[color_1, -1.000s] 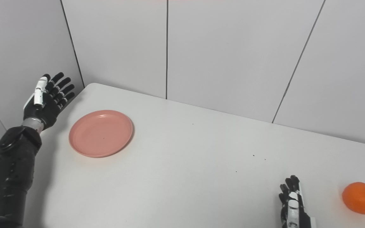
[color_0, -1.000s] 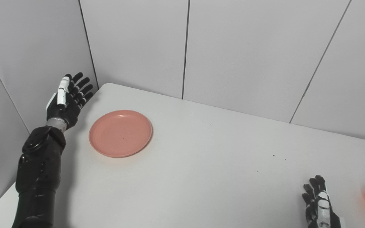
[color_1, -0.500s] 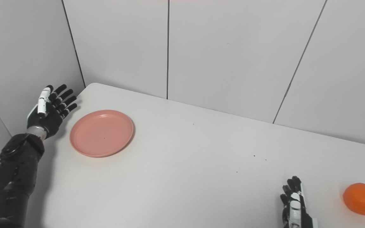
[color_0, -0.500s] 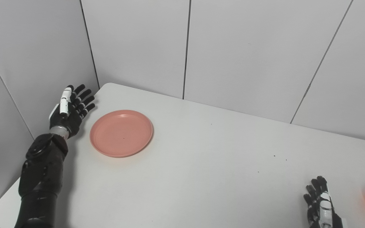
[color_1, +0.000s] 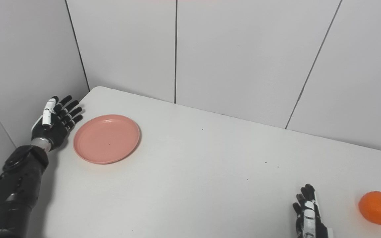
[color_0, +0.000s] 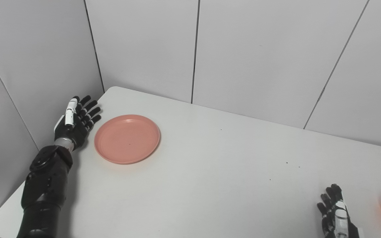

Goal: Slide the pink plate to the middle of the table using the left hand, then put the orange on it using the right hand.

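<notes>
Left eye view: the left hand (color_0: 74,124), fingers spread and holding nothing, sits at nine o'clock just beside the empty pink plate (color_0: 127,138).

Right eye view: the right hand (color_1: 308,216), fingers apart, waits; the orange (color_1: 378,208) lies at its three o'clock on the table (color_1: 193,172).

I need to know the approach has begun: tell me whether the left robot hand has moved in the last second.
Yes. The left robot hand has come down and closer to the pink plate, which has stayed put on the table; they do not touch.
</notes>
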`<action>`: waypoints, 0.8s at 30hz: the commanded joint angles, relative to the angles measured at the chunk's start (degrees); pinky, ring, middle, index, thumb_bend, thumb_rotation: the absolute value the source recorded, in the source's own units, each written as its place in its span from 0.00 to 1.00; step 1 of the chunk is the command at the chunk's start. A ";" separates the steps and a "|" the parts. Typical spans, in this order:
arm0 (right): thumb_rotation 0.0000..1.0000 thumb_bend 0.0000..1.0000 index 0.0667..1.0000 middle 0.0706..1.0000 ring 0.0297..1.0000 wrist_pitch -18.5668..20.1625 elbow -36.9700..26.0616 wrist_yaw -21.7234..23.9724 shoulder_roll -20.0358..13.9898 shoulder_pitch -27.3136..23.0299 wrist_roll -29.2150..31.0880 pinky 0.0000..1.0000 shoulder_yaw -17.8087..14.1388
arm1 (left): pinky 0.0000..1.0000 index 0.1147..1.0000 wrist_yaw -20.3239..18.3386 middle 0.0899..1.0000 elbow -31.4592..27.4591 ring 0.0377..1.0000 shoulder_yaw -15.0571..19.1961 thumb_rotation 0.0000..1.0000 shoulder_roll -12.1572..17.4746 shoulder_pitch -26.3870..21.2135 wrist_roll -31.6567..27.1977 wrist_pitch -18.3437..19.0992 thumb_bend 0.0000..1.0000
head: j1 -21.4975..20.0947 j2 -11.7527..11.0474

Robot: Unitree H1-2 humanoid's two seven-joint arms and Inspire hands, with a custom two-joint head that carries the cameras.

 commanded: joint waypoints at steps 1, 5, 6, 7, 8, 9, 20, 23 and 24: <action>1.00 0.13 0.95 0.96 0.97 1.07 -0.60 -0.58 -0.43 0.21 -0.09 1.00 -1.13 | 0.92 0.87 -1.00 0.89 0.25 0.90 -0.44 1.00 1.63 -1.48 0.29 -2.63 0.29 | -0.08 0.05; 1.00 0.13 0.96 0.96 0.97 1.20 -0.78 -0.25 -0.59 0.21 0.31 1.00 -1.16 | 0.89 0.87 -1.12 0.89 2.21 0.89 0.14 1.00 1.31 -1.93 -0.82 -2.63 0.29 | 0.02 0.17; 1.00 0.12 0.96 0.96 0.98 1.20 -0.83 -0.17 -0.67 0.22 0.33 1.00 -1.14 | 0.89 0.87 -0.93 0.89 2.23 0.89 0.39 1.00 1.10 -2.00 -1.19 -2.27 0.30 | 0.05 0.24; 1.00 0.12 0.96 0.97 0.98 1.18 -0.86 -0.13 -0.72 0.22 0.34 1.00 -1.13 | 0.89 0.87 -0.79 0.89 2.17 0.89 0.52 1.00 0.96 -2.02 -1.41 -2.03 0.30 | 0.05 0.24; 1.00 0.12 0.96 0.97 0.98 1.34 -0.97 -0.18 -0.71 0.23 0.27 1.00 -1.11 | 0.90 0.87 -1.17 0.89 2.50 0.89 0.39 1.00 0.98 -1.94 -1.52 -2.25 0.30 | 0.05 0.33; 1.00 0.12 0.96 0.97 0.98 1.47 -1.05 -0.23 -0.70 0.23 0.22 1.00 -1.10 | 0.90 0.87 -1.50 0.89 2.79 0.89 0.26 1.00 1.03 -1.88 -1.54 -2.50 0.29 | 0.05 0.33; 1.00 0.12 0.97 0.97 0.98 0.80 -0.83 0.13 -0.89 0.16 0.88 1.00 -1.21 | 0.92 0.86 -3.12 0.88 7.13 0.89 -1.78 1.00 0.45 -1.91 -0.74 -5.29 0.32 | 0.08 0.53; 1.00 0.12 0.96 0.97 0.98 0.86 -0.67 -0.01 -0.97 0.03 0.75 1.00 -1.27 | 0.92 0.87 -4.53 0.89 7.38 0.90 -2.12 1.00 0.17 -1.64 -1.43 -5.21 0.32 | 0.10 0.63; 1.00 0.12 0.96 0.97 0.98 1.08 -0.79 -0.06 -0.98 0.05 0.68 1.00 -1.26 | 0.93 0.87 -4.56 0.89 7.47 0.90 -2.22 1.00 0.06 -1.64 -1.38 -5.23 0.32 | 0.09 0.64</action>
